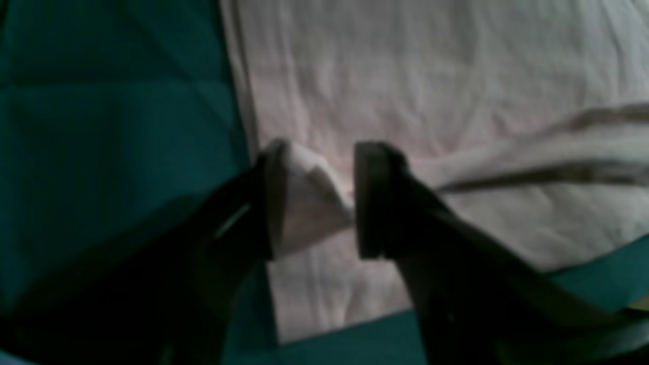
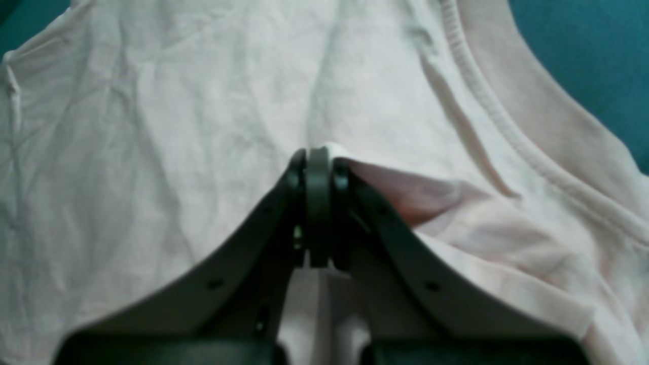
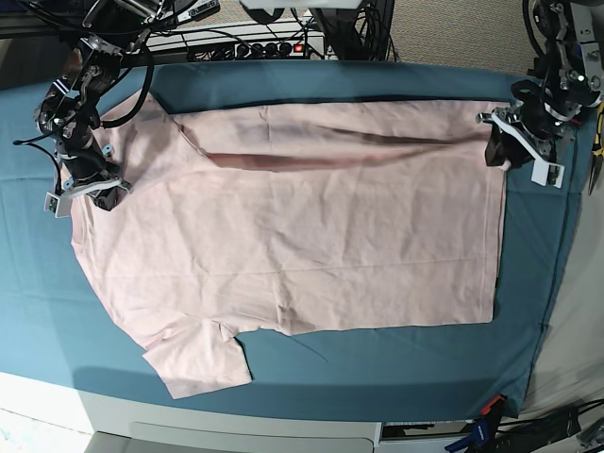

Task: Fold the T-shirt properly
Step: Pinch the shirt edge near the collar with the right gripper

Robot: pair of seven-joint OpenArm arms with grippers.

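lying flat across the teal surface (image 3: pixel 283 363), the pink t-shirt (image 3: pixel 311 236) risks skewing: right gripper (image 2: pixel 318 152) clamps its shoulder while left gripper (image 1: pixel 314 197) stands apart at the hem.

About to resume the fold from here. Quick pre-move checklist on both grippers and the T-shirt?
1. Right gripper shut on the T-shirt beside the collar: ok.
2. Left gripper gripping the hem corner: not ok; its jaws stand apart, with a peak of fabric resting against one finger.
3. Top fold laid flat: not ok; a creased ridge runs along the far edge.
4. Near sleeve folded in: not ok; it lies spread out on the teal table cloth.
5. Shirt fully on the table: ok.
6. Lettering side facing down: cannot tell; only plain pink shows.
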